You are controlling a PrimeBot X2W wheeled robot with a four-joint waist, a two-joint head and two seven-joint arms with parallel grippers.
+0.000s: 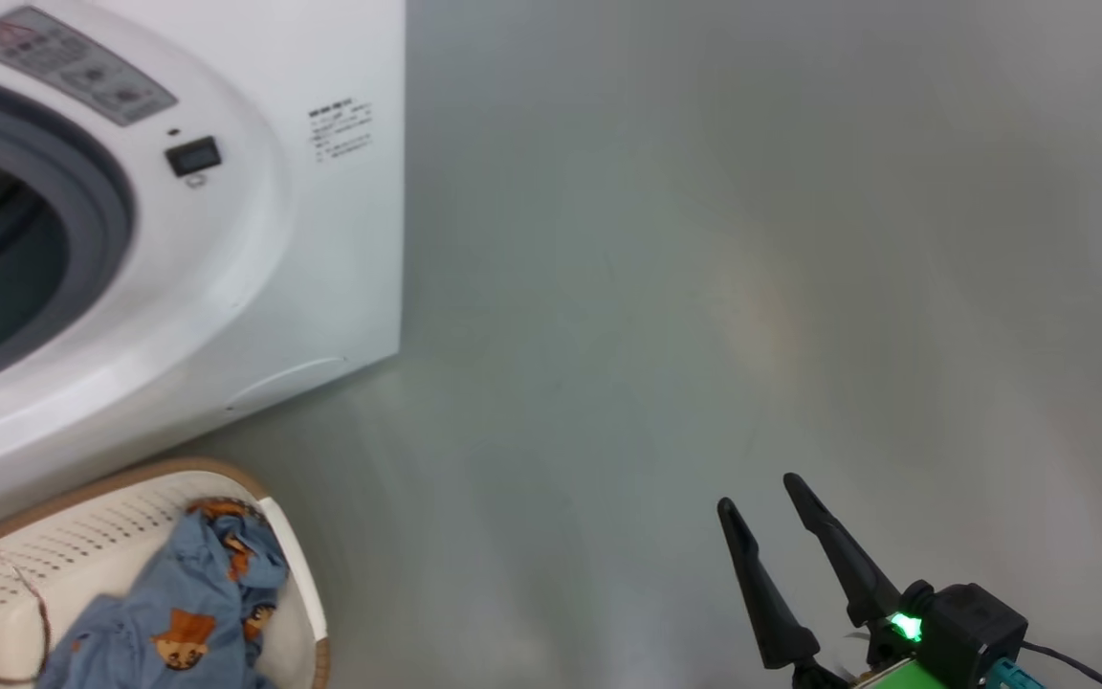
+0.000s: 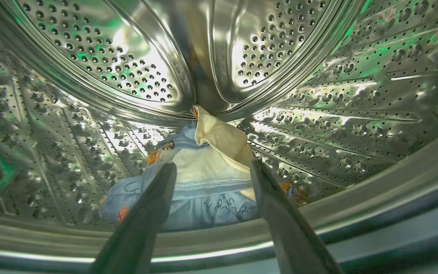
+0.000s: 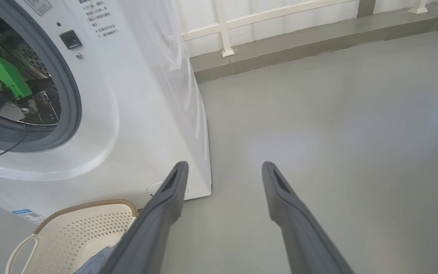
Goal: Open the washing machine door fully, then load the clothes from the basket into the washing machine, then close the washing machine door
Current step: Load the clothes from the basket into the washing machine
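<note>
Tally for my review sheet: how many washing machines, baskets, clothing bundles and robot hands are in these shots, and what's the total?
Washing machine: 1
Basket: 1
Clothing bundles: 2, the drum bundle and the basket bundle
Hands: 2, the left hand and the right hand, both open
Total: 6

The white washing machine (image 1: 254, 249) gapes open; blue-and-cream clothes (image 2: 203, 167) lie in its steel drum (image 2: 127, 57), another blue printed piece (image 1: 197, 603) in the cream basket (image 1: 82, 545) before it
</note>
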